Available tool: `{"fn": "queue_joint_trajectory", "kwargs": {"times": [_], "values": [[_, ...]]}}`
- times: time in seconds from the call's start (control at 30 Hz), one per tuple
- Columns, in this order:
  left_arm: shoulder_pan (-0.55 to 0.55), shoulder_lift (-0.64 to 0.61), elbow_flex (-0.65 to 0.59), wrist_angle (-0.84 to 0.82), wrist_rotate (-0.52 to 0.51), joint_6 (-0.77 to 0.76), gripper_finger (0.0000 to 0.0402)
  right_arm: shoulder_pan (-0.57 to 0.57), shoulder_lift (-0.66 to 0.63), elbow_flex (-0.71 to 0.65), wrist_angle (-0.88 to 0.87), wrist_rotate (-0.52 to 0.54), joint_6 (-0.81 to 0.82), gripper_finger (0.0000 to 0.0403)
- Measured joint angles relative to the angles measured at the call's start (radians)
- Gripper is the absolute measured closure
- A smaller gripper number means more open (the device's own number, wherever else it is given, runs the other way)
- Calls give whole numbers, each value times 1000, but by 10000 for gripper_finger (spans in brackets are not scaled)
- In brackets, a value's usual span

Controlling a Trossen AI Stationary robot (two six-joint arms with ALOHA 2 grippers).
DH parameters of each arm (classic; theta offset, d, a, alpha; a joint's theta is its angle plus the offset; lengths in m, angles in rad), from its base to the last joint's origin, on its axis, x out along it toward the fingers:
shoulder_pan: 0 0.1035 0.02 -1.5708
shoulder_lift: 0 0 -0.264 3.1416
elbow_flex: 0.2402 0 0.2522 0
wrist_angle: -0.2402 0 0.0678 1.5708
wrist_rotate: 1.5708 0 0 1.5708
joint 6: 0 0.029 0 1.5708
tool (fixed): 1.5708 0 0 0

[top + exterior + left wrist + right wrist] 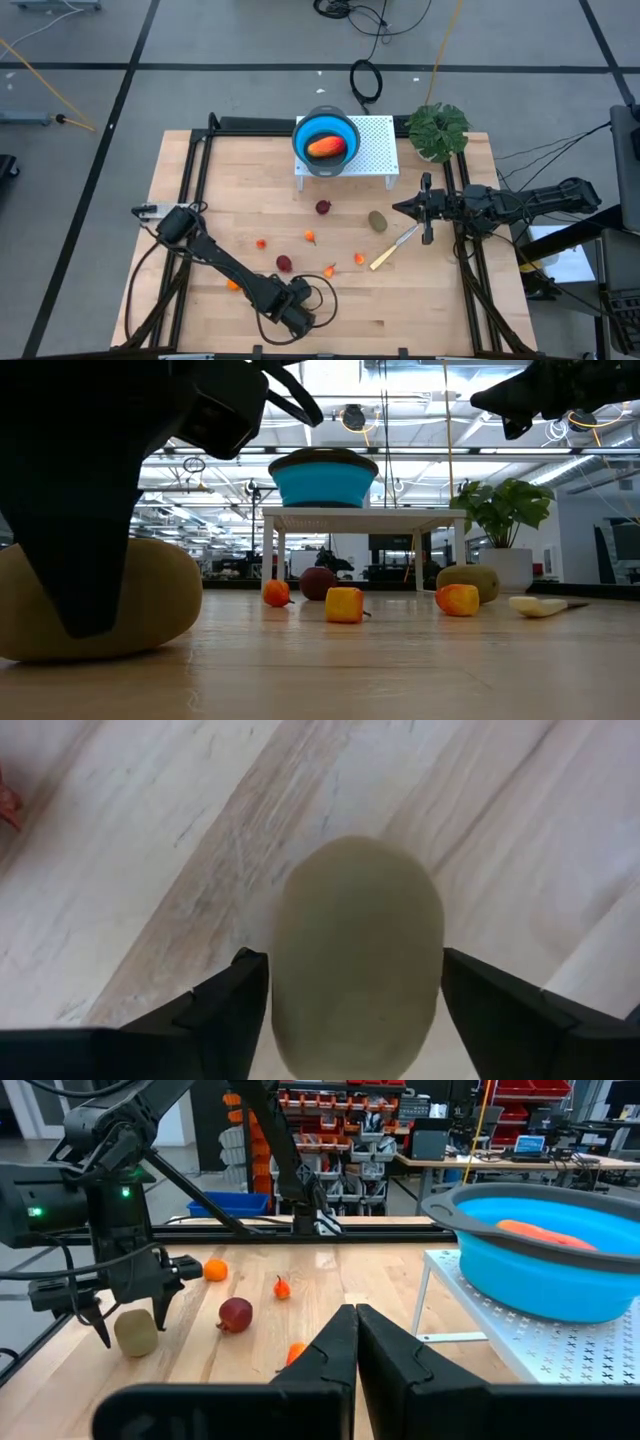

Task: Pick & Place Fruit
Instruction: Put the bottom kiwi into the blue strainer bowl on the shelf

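Left gripper (345, 1005) down at the table's (420, 300) near edge, fingers spread wide either side of a brownish-green oval fruit (358, 955) lying on the wood, long axis running straight out between them, no squeeze visible. Right gripper (355, 1342) pinched shut on nothing, hovering over the table's right side, near the knife.

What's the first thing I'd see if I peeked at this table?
Probably the bright blue bowl on the white rack at the table's far edge, with a long orange-red fruit inside. Next, the left gripper at the near edge, its fingers open on either side of a brownish-green oval fruit. The right gripper waits shut by the yellow-handled knife.
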Motion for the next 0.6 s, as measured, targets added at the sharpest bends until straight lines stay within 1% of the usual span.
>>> {"fn": "queue_joint_trajectory", "kwargs": {"times": [0.1, 0.3, 0.37, 0.47, 0.6], "values": [[0, -1, 0, 0, 0, 8, 142, 0, 0, 0, 0, 0, 0, 399], [0, -5, 0, 1, 10, 24, 209, 0, 0, 0, 0, 0, 1, 399], [0, -5, 0, 1, 17, 23, 225, 0, 0, 0, 0, 0, 1, 399], [0, -8, 0, 0, 19, 26, 233, 0, 0, 0, 0, 0, 1, 399], [2, -23, 0, -2, 21, 28, 217, 0, 0, 0, 0, 0, 1, 399]]}}
